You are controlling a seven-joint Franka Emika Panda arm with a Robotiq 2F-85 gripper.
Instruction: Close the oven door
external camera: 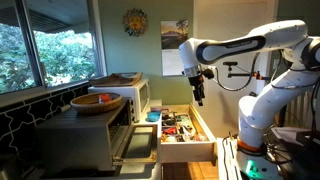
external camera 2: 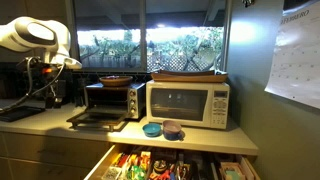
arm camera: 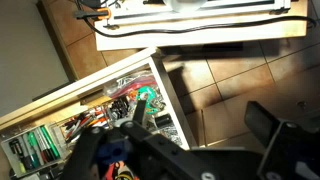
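The grey countertop oven (external camera: pixel 85 135) stands on the counter. Its oven door (external camera: pixel 136 143) hangs open, folded down flat in front of it. The door also shows open in an exterior view (external camera 2: pixel 97 120). My gripper (external camera: pixel 198 93) hangs in the air above the open wooden drawer (external camera: pixel 186 137), to the side of the door and well apart from it. In the wrist view the gripper (arm camera: pixel 200 120) is open and empty, with its two dark fingers spread over the drawer's clutter (arm camera: pixel 110 110) and the tiled floor. In an exterior view only the white arm (external camera 2: pixel 38 36) is clear.
A white microwave (external camera 2: pixel 188 104) stands beside the oven. A wooden bowl (external camera: pixel 97 101) sits on top of the oven. Two small bowls (external camera 2: pixel 160 129) sit on the counter in front of the microwave. The pulled-out drawer (external camera 2: pixel 170 165) juts from the counter.
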